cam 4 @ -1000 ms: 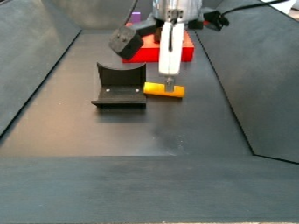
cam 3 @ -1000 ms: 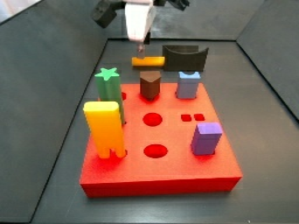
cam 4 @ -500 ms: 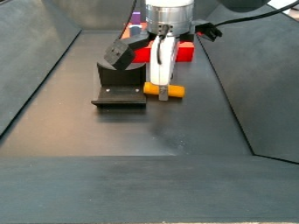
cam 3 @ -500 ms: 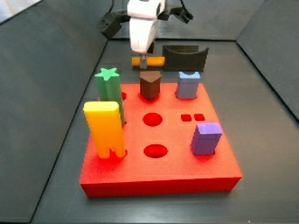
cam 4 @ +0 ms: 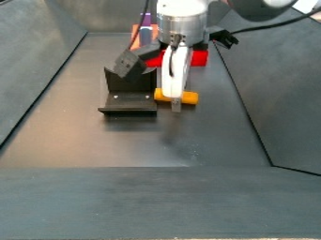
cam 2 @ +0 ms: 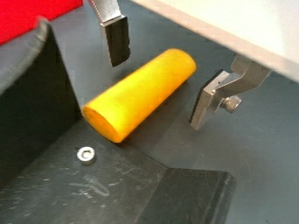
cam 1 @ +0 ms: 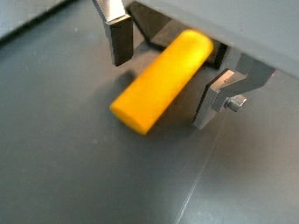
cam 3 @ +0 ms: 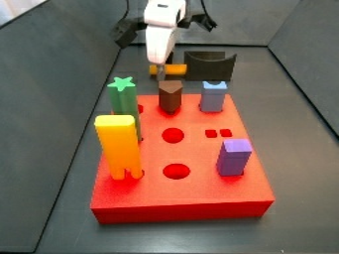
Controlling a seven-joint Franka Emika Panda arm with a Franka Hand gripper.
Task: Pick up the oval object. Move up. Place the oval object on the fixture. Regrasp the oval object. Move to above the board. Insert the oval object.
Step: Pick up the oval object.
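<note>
Gripper [cam 2: 170, 79] is down at floor level, straddling the oval object [cam 2: 140, 93] — jaws open, holding nothing. Both wrist views show clear gaps between the dark pads [cam 1: 118, 49] and the peg's flanks. Peg lies flat on the dark floor, just beside the fixture [cam 4: 128, 90], between the fixture and the right wall in a side view, short of the board [cam 3: 179, 149]. Fingers sit across its narrow width near mid-length — likely so the closing grip stays centred and the peg doesn't pivot. Pickup step, not yet closed.
</note>
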